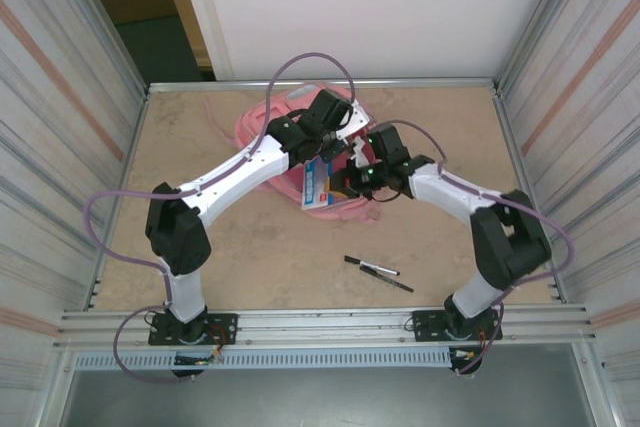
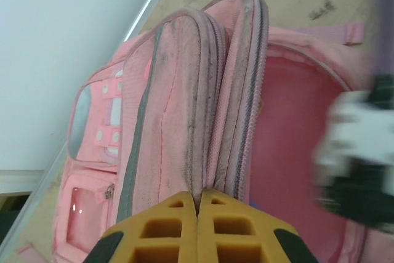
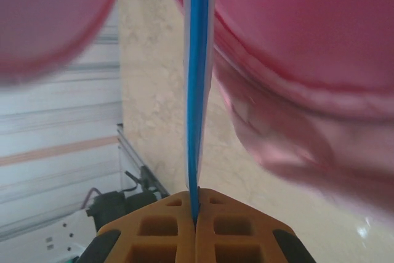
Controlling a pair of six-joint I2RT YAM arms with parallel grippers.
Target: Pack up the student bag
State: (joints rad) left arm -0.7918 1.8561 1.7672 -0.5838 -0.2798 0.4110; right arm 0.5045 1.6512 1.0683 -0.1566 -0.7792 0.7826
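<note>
The student bag lies at the back middle of the table, pink, with its main compartment gaping. My left gripper is shut on the fabric edge beside the zip of the student bag and holds that flap up; from above the left gripper is over the bag's right side. A thin blue book stands edge-on in my right gripper, which is shut on it. In the top view the blue book is at the bag's open front edge, with the right gripper just to its right.
A black pen and a white pen with a black cap lie on the table in front of the right arm's base. Metal walls close in the table on the left and right. The right arm shows blurred beside the bag's opening.
</note>
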